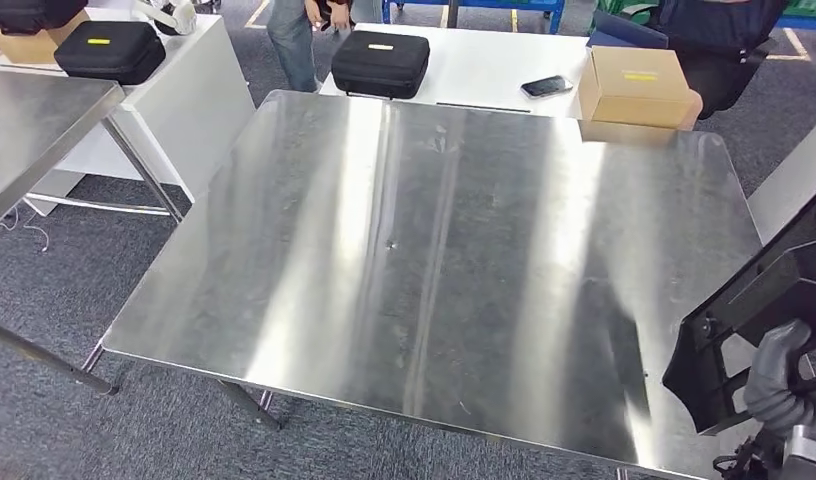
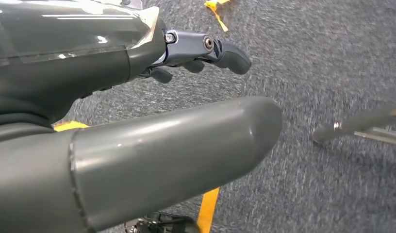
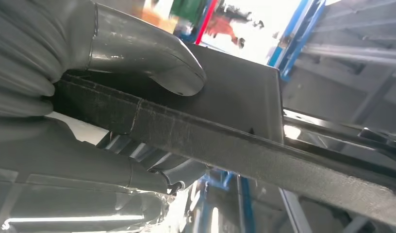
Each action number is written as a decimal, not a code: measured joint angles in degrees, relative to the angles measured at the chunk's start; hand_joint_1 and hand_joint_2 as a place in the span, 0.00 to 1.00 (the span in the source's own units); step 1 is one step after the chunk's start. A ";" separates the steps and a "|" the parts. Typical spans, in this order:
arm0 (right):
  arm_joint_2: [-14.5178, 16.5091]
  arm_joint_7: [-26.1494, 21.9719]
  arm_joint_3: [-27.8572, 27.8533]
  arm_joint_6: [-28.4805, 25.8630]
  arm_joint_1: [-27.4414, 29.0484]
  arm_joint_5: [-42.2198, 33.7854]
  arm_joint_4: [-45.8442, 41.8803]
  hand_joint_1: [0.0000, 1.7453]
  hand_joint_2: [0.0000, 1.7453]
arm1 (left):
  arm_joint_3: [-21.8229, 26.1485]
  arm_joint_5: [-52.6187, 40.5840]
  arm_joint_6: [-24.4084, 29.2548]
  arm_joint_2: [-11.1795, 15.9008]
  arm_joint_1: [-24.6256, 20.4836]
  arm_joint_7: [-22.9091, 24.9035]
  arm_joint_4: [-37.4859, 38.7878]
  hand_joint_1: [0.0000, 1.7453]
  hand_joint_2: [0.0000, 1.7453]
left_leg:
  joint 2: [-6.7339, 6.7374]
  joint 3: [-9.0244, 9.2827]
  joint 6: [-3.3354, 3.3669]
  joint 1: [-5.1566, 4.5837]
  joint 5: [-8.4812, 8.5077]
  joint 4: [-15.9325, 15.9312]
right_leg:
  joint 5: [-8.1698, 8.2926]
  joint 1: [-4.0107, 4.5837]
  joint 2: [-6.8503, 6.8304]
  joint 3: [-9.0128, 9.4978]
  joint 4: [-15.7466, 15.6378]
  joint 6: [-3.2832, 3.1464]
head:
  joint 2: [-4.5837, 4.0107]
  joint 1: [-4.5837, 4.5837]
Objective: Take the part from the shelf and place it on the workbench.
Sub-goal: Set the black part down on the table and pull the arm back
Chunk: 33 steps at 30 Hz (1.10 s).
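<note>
- Part [image 3: 235, 97], flat, black, matte, edged with fuzzy strip, sitting pinched in right hand [image 1: 779, 375] beside steel workbench [image 1: 434, 250].
- Left hand [image 2: 201, 53] hanging over grey carpet [image 2: 307, 58], fingers curled loosely, gripping nothing.
- Cardboard box [image 1: 636, 85], black cases [image 1: 380, 62] lying beyond.

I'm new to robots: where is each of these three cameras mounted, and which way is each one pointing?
Head view: high on the body, looking forward and down at the shiny steel workbench; the right hand holds a flat black part at the lower right.
Left wrist view: behind the left hand, facing grey carpet floor; the hand holds nothing.
Right wrist view: behind the right hand, facing blue shelving; thumb presses on the part.
Shared: head and right wrist views both show the gripped part.
</note>
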 joint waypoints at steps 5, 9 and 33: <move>-1.45 1.14 -2.00 0.42 -1.66 1.19 -0.66 1.00 1.00 | -0.06 -0.58 -0.39 0.08 -0.39 0.20 0.01 0.00 0.00 | 0.98 -4.39 -1.43 0.37 -1.19 7.81 | -1.05 -0.28 0.05 0.95 1.09 -4.51 | 0.01 -0.34; -1.58 1.34 -2.59 0.49 -1.35 1.65 -1.08 1.00 1.00 | -0.07 -0.57 -0.85 -0.04 -0.40 0.91 0.03 0.00 0.00 | 1.71 -13.15 -2.78 1.42 -4.64 17.93 | -2.35 -0.23 -0.07 2.50 0.66 -6.02 | 0.00 -0.46; -1.86 11.90 -6.60 4.93 1.75 15.54 -4.20 1.00 1.00 | -0.07 -4.40 -2.33 -0.44 -0.44 1.95 -0.28 0.00 0.00 | 0.68 -6.06 0.38 -3.24 3.45 2.17 | -1.74 4.06 0.69 2.82 -0.82 -9.01 | 0.01 -0.61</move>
